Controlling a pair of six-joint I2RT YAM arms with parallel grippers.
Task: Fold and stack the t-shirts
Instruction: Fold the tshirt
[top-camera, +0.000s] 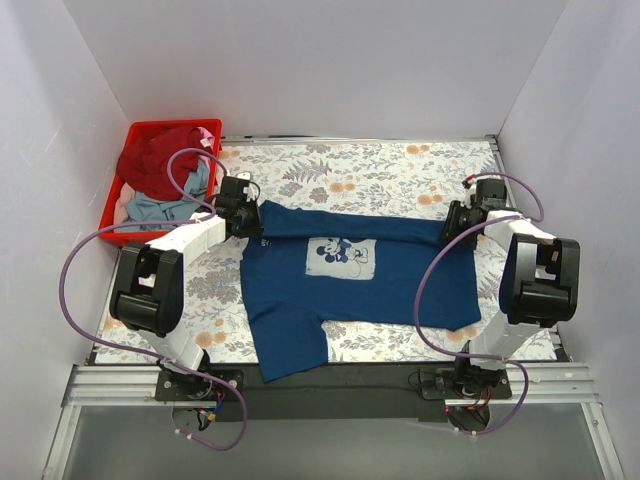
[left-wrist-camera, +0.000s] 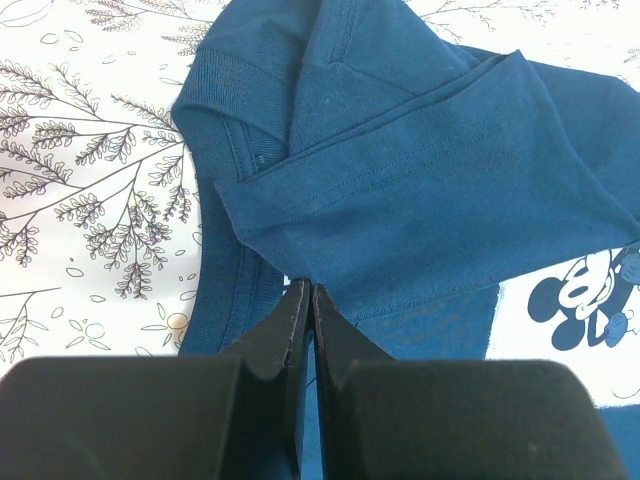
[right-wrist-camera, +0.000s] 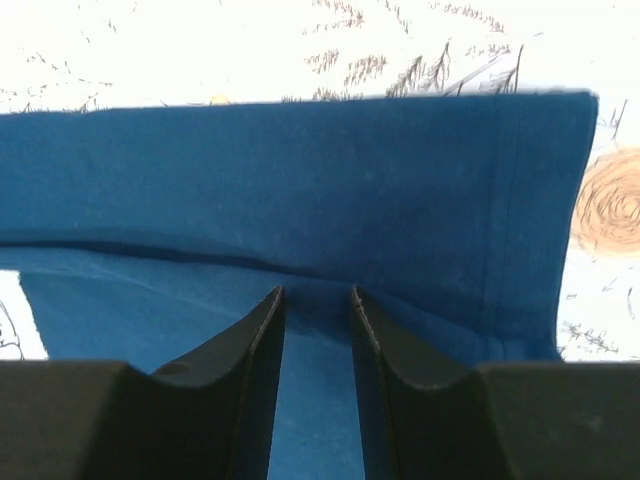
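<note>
The left claw (top-camera: 243, 212) sits just right of the crate's (top-camera: 170, 124) near corner, at the collar end of the navy shirt (top-camera: 300, 290). In the wrist view its fingers are pressed together (left-wrist-camera: 305, 295), and the corner of the folded flap ends exactly at their tips, so it seems to pinch this corner; how much cloth is inside I cannot tell. The navy shirt lies spread on the table (top-camera: 400, 165) to the right of the crate, with its far long edge turned over toward the middle. The red shirt (top-camera: 160, 160) and the grey shirt (top-camera: 160, 208) are inside the crate, not folded.

The right claw (top-camera: 462, 218) is well to the right of the crate, at the hem end of the navy shirt. Its fingers (right-wrist-camera: 315, 290) are a little spread above the fold line and nothing is between them.

The risk I see: only one end looks held. If the left claw pulls now, the flap can twist or open again at the hem, and a thin pinch may slip out.

Each arm rises from its base to a high elbow, and the forearm then reaches forward and inward, with the claw pointing low at the cloth.
</note>
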